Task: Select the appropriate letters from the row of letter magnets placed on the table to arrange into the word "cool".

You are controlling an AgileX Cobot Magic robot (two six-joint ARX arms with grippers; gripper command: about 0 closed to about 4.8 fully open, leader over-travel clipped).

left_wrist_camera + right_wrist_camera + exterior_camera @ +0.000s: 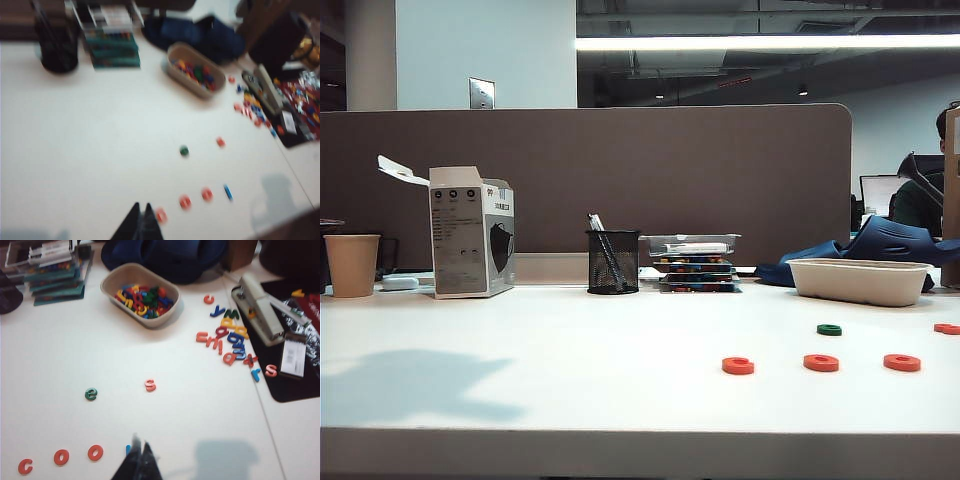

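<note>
The appropriate letters [820, 363], flat red-orange plastic rings, are lying in a row on the smooth white table [520, 380] in the exterior view. In the left wrist view, the left gripper [140, 222] is hanging shut beside them. In the right wrist view, they are reading "c o o" [61, 457], just beside the shut right gripper [139, 460].

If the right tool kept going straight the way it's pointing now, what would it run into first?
Probably the bare white table. The right tool, shut, hangs above it beside the blue letter that ends the red c-o-o row. Further along that line lies the red s, though depth is unclear.
</note>
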